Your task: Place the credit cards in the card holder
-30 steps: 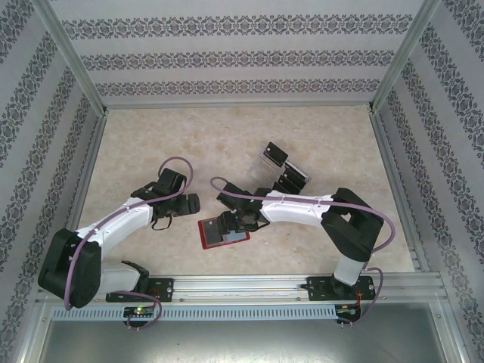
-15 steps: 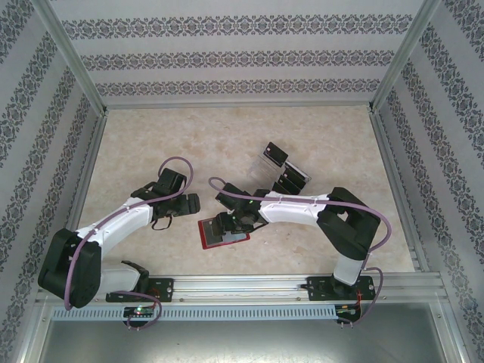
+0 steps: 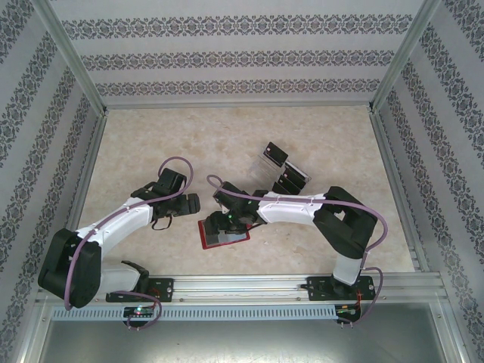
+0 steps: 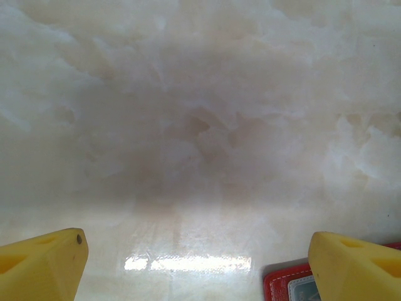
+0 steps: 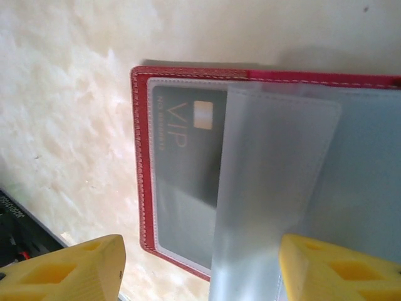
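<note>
right claw (image 5: 200,266) shifts left, jaws apart, empty | card holder (image 5: 140,188) open beneath it, one credit card (image 5: 182,163) already pocketed | left claw (image 4: 197,257) apart, unmoved

A pale, cream marbled bench (image 3: 151,136) is enclosed on three sides by a back wall (image 3: 234,53), a left wall (image 3: 38,128) and a right wall (image 3: 446,128), all papered white with bands of dark floral pattern. Silver metal posts (image 3: 72,57) rise along the back corners. A metal rail (image 3: 242,283) runs across the bench's near edge, with a slotted white strip (image 3: 242,311) just below it and a dull grey sheet (image 3: 242,340) nearest the camera. In the left wrist view a bright glare (image 4: 188,263) lies on the glossy surface
</note>
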